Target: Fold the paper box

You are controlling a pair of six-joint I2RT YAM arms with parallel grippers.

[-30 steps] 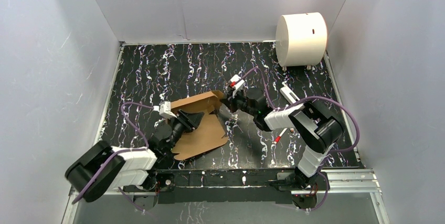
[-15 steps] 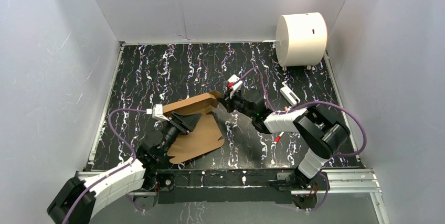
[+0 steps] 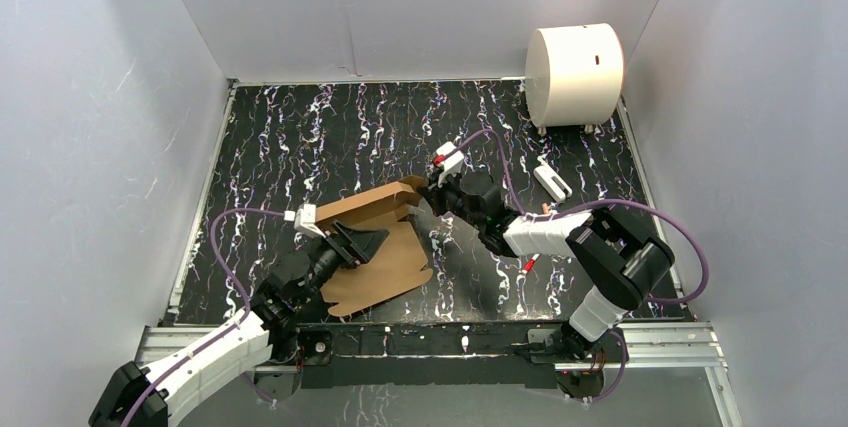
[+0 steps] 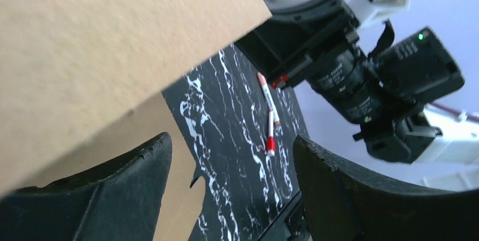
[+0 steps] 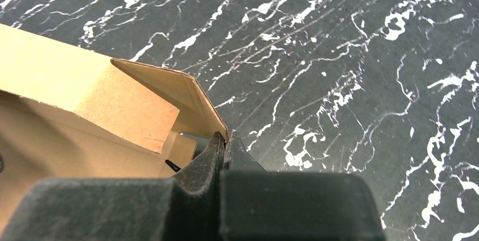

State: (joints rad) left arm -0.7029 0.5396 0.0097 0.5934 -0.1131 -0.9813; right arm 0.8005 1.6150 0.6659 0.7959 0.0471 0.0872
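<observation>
One paper box (image 3: 378, 252) laid left of centre on tabletop (image 3: 300, 137), toward near edge: one panel flat, one far panel raised and tilted. Two arms counted: left arm (image 3: 210, 347), right arm (image 3: 545, 232). Edge of raised flap at box's far right corner pinched between right jaws, closed tight on it. Above flat panel, left jaws spread wide, nothing held. One white cylinder (image 3: 573, 74) stood at far right corner. Two thin red-tipped sticks (image 4: 270, 134) seen on tabletop, right of box.
</observation>
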